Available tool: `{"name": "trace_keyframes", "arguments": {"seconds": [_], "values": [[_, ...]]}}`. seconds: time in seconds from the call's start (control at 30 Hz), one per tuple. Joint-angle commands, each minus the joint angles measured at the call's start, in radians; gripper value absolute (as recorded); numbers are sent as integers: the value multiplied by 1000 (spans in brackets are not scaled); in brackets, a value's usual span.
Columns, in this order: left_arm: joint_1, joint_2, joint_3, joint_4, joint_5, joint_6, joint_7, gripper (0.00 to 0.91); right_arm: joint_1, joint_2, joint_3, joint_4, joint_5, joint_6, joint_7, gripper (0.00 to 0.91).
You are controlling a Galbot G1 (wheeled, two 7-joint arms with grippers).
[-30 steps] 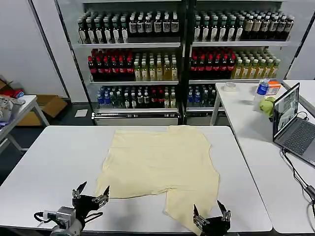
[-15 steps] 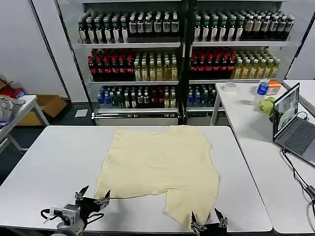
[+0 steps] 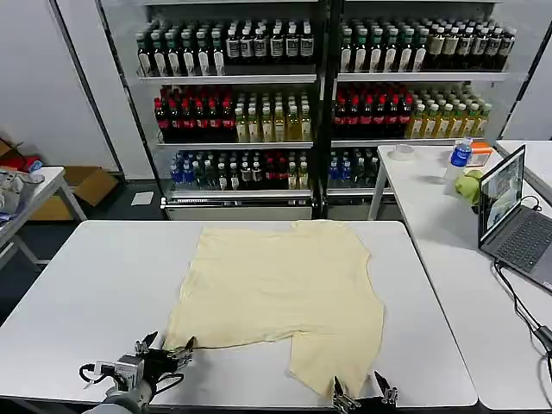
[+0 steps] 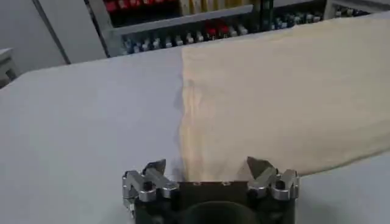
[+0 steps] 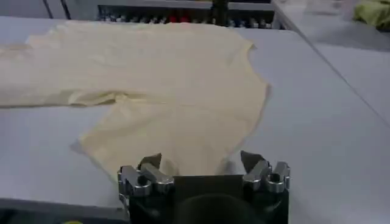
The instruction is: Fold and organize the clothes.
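Both hands lower and nearer than a second ago: left hand (image 3: 161, 349) apart at the near-left hem, right hand (image 3: 362, 398) apart at the near flap. Beyond, cream garment (image 3: 280, 297) spread unfolded mid-counter (image 3: 86, 285); first grasp probably next.

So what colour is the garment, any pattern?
Plain pale cream-yellow garment, no pattern visible; the head view shows it best.

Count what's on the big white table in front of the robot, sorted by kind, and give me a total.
Garments: 1, the cream-yellow garment, spread flat.
Grippers: 2, the left gripper at the garment's near left corner and the right gripper at its near right edge, both open.
Total: 3 on the white table.
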Motion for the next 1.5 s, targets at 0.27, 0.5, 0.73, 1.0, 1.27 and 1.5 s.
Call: {"name": "trace_keyframes", "arguments": {"seconds": [0.27,0.5,0.73,1.0,1.27,1.5], "values": [[12,-5,0,20,-18,6,8,10,-1,0,-5,-2,4,1,3,0],[18,-9,-4,8,-21,5,24,10,0,1,-10,6,4,6,2,0],[36,-15,-21,-49,-54,4,46,10,-21,-2,-7,35,-29,41,0,0],[105,-23,-69,-144,-73,-2,32,10,-91,-18,42,137,-39,69,-6,0],[193,-25,-127,-266,-76,-1,27,10,-182,-34,118,232,-26,71,-11,0],[252,-16,-181,-317,-120,1,27,10,-234,-36,165,272,-14,76,-20,0]]}}
